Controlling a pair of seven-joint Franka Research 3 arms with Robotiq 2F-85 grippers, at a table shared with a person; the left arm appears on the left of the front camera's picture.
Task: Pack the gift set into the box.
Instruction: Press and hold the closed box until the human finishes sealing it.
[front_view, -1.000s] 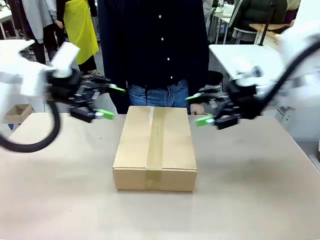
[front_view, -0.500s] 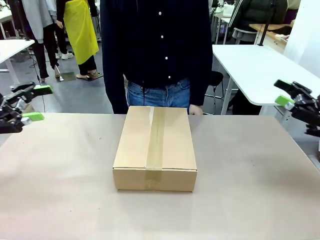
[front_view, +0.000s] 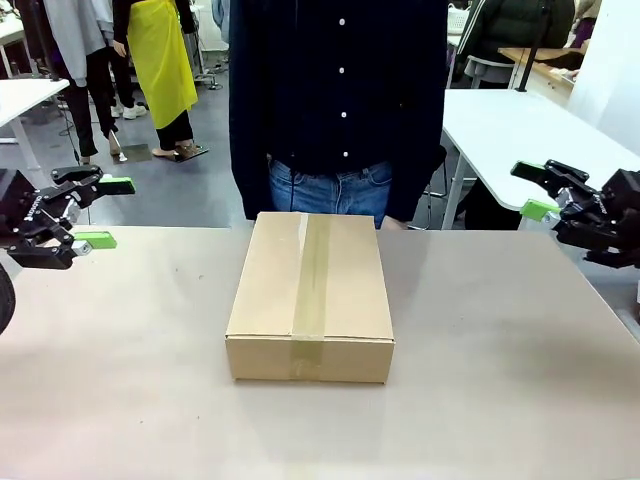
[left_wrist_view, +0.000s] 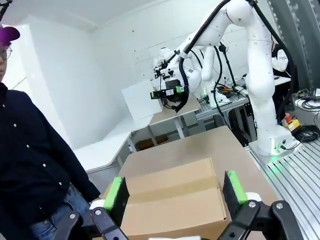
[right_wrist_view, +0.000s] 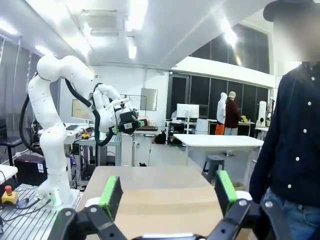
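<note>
The box (front_view: 310, 295) sits in the middle of the table with its flaps down and a strip of tape along its top; it also lies ahead in the left wrist view (left_wrist_view: 172, 200) and the right wrist view (right_wrist_view: 170, 205). The gift set is out of view. My left gripper (front_view: 107, 212) hovers open at the table's left edge, its green pads spread, nothing between them. My right gripper (front_view: 535, 190) hovers open at the right edge, also empty. In the wrist views the left gripper (left_wrist_view: 173, 194) and right gripper (right_wrist_view: 166, 193) frame the box from a distance.
A person in a dark shirt (front_view: 335, 90) stands at the far side, right behind the box. A white table (front_view: 520, 125) stands at back right and another (front_view: 20, 95) at back left. Bare tabletop (front_view: 500, 350) surrounds the box.
Both arms drew away from the box's far corners out to the table's sides, then came slightly back inward. The person shifted a little to the right.
</note>
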